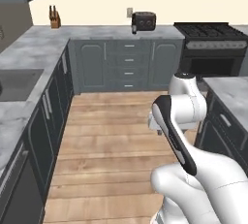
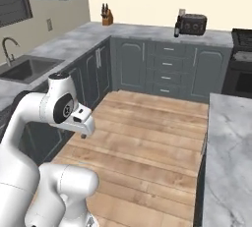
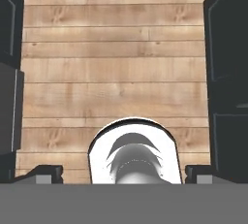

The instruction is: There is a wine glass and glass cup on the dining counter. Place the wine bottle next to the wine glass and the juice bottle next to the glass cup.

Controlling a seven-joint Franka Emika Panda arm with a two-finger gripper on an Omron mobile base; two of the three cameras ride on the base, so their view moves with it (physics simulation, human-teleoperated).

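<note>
A slim dark bottle, apparently the wine bottle (image 1: 134, 27) (image 2: 176, 26), stands on the far wall counter just left of the toaster (image 1: 144, 21) (image 2: 193, 23). A corner of the marble dining counter (image 1: 231, 93) (image 2: 229, 137) shows at the right. My gripper (image 1: 156, 127) (image 2: 83, 131) (image 3: 124, 172) hangs folded close to the arm, pointing down at the wooden floor, far from the bottle. Its fingertips (image 3: 48, 172) stand wide apart with nothing between them, so it is open. The juice bottle, the wine glass and the glass cup are out of view.
A knife block (image 1: 54, 18) (image 2: 106, 14) stands in the back left corner. A sink (image 1: 17, 83) (image 2: 27, 67) lies in the left counter. A stove (image 1: 213, 41) stands at the back right. Wooden floor (image 2: 147, 137) runs between the dark cabinets.
</note>
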